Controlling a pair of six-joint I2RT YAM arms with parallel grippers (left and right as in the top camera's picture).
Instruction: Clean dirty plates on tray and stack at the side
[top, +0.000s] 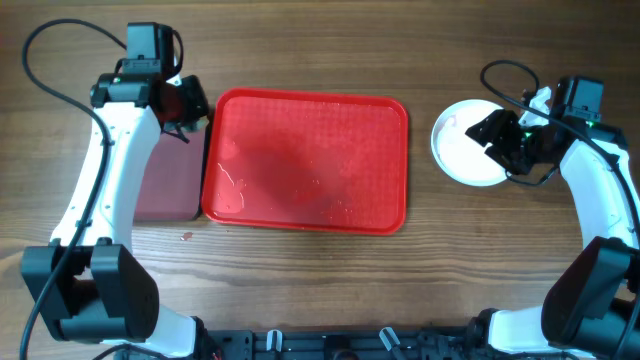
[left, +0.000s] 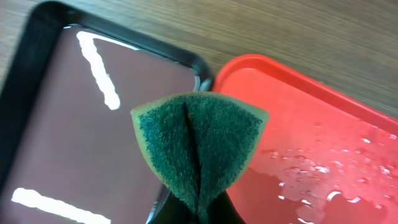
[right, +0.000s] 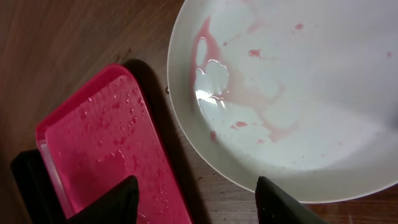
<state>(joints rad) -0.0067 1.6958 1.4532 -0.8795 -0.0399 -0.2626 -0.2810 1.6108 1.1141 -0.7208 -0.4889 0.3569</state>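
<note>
The red tray (top: 305, 160) lies in the middle of the table with no plates on it, only a wet film and droplets (left: 311, 143). One white plate (top: 460, 150) rests on the wood to the tray's right; pale pink sauce streaks and a water pool mark it (right: 292, 81). Whether other plates lie under it I cannot tell. My right gripper (right: 196, 183) hovers open above the plate, holding nothing. My left gripper (top: 188, 108) is shut on a folded green sponge (left: 199, 143) above the tray's far left corner.
A smaller dark maroon tray with a black rim (top: 165, 185) lies against the red tray's left side (left: 81, 143). A small red fleck marks the wood in front of it. Cables loop behind both arms.
</note>
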